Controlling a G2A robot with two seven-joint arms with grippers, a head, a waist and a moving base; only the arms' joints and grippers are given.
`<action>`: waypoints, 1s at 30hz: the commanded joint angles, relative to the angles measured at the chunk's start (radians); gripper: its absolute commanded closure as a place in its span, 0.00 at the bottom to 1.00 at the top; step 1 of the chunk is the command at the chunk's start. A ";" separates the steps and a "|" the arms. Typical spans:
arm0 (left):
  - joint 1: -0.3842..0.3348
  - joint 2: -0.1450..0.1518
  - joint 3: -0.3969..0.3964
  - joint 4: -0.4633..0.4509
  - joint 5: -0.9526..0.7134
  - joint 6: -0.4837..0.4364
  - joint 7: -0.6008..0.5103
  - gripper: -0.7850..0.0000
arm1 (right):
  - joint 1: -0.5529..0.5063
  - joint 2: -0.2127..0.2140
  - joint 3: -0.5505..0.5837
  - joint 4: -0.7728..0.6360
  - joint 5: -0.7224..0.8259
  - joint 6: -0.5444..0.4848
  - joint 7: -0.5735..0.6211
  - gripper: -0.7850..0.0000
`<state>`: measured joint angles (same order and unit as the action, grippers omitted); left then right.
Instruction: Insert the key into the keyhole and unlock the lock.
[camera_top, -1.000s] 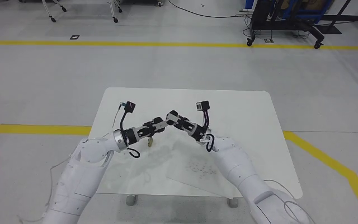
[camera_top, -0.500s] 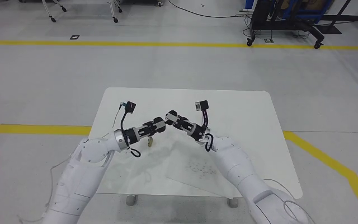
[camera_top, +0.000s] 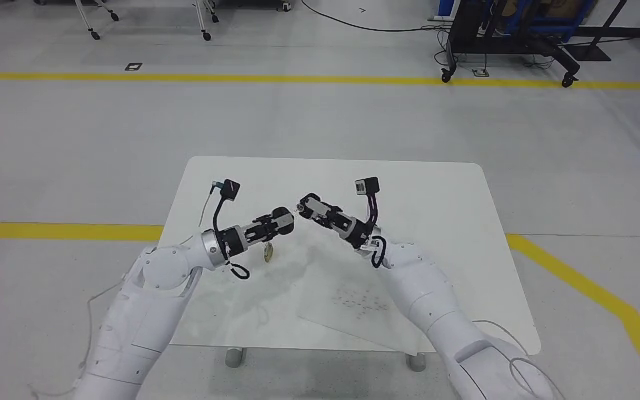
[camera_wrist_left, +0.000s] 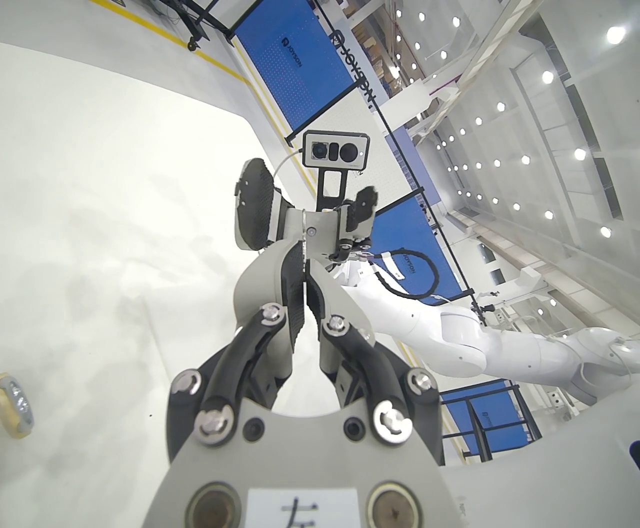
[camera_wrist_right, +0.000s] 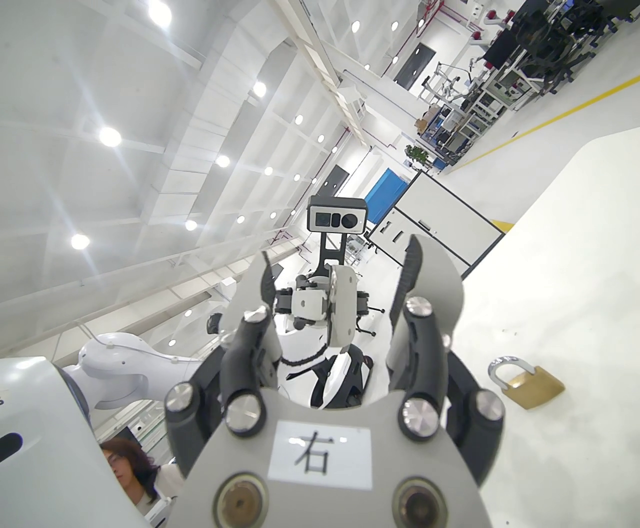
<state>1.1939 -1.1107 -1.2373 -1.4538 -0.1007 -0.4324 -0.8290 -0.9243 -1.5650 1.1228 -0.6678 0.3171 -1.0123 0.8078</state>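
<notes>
Under L gripper (camera_wrist_left: 303, 260), toward its wrist, padlock (camera_top: 268, 254) is lying on table (camera_top: 430, 200), apart from both; L gripper is pinching thin key (camera_wrist_left: 303, 227); R gripper (camera_wrist_right: 340, 255) is gaping wide opp. it.

Left pincer (camera_wrist_left: 303, 250) pinched, right pincer (camera_wrist_right: 340, 255) spread.

Brass padlock (camera_top: 268, 254), silver shackle, lies flat on the table (camera_top: 440, 200), left of frame centre. Thin silver key (camera_wrist_left: 303, 227), edge-on, is pinched in the left gripper (camera_wrist_left: 303, 265).

lock (camera_wrist_left: 12, 406): cut by picture edge | key (camera_wrist_left: 303, 230): edge-on, mostly hidden, probably pinched in left hand (camera_wrist_left: 304, 265)
</notes>
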 joint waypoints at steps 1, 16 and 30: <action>0.001 0.000 -0.001 -0.001 0.003 0.000 0.003 1.00 | 0.000 0.000 0.000 0.000 0.000 0.000 0.000 0.00; -0.017 0.008 0.012 -0.004 -0.018 0.023 -0.134 1.00 | -0.042 0.081 0.036 -0.152 -0.150 0.147 0.147 0.04; -0.103 0.017 0.057 0.060 -0.036 0.024 -0.328 1.00 | -0.120 0.173 0.048 -0.345 -0.094 0.319 0.319 0.51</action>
<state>1.0933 -1.0941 -1.1822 -1.3943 -0.1386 -0.4066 -1.1559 -1.0469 -1.3932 1.1758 -1.0172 0.2176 -0.6943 1.1257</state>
